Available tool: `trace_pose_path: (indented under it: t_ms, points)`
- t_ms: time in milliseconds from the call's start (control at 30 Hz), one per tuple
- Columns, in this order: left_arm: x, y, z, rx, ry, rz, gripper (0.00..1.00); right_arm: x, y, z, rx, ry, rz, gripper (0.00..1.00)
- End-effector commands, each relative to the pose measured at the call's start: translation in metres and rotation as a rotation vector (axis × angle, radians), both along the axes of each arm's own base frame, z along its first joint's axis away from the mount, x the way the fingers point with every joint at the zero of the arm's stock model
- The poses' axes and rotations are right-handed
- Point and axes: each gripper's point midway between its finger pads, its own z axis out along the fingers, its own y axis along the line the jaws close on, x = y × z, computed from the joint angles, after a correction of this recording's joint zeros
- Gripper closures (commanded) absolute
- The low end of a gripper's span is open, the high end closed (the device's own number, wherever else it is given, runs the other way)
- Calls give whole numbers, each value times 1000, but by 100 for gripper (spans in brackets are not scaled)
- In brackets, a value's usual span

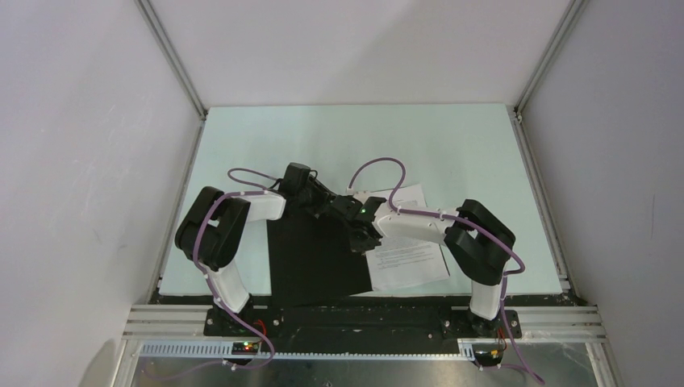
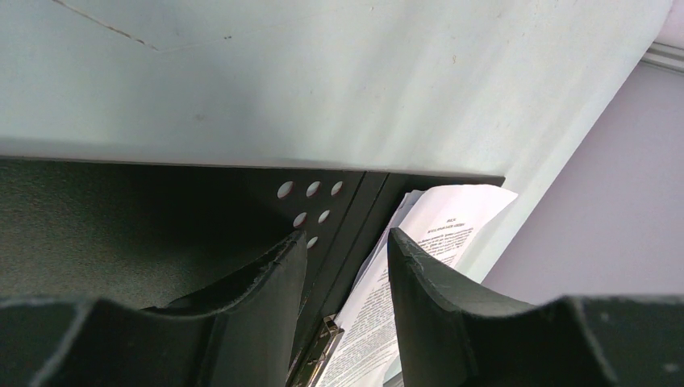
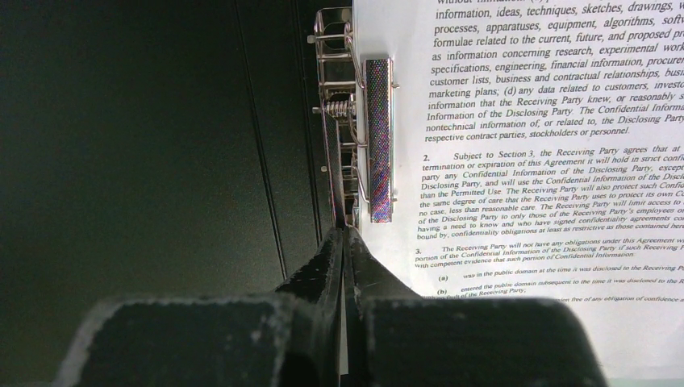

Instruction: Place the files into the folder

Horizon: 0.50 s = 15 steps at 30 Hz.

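The folder [image 1: 314,262] lies open on the table, black inside up, and fills the left of both wrist views [image 2: 121,218] [image 3: 145,145]. The files [image 1: 407,258] lie on its right half, white sheets with dense black text [image 3: 548,121] [image 2: 452,222]. The metal spine clip [image 3: 379,137] [image 2: 323,343] runs along the sheets' left edge. My right gripper [image 3: 345,232] [image 1: 360,239] is shut, its tips pinched on the near end of the clip's wire lever. My left gripper [image 2: 347,238] [image 1: 343,205] is open and empty, hovering over the far end of the spine.
The pale green table [image 1: 452,145] stretches behind the folder, with white walls on three sides. The folder's near edge lies close to the table's front edge and the arm bases [image 1: 234,318]. Both arms reach in above the folder's spine.
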Motion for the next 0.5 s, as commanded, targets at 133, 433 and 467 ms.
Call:
trace_pose_path:
  t_ms: [133,433,467]
  points:
    - [-40,50,-69,269,182,49,48,-18,-29,-6,-103,50,11,99]
    - [-18,37,-29,239,57,-6,42,0,-24,17,-54,-24,5,79]
    - [-15,34,-23,239,42,-19,40,3,-25,20,-61,-42,9,77]
